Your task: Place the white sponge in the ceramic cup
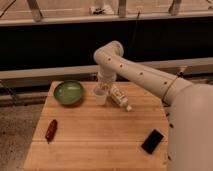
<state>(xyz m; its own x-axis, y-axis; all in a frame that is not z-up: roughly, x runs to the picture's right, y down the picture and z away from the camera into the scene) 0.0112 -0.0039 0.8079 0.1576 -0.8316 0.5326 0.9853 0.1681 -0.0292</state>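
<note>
One tool shut over ceramic cup; bottle beside.

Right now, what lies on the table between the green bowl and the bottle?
In the camera view, the cup stands between the bowl and the bottle. The tool, shut, is right above the cup.

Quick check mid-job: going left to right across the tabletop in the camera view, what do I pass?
Red object → green bowl → ceramic cup, the shut gripper directly above it → white bottle lying on its side → black phone.
</note>
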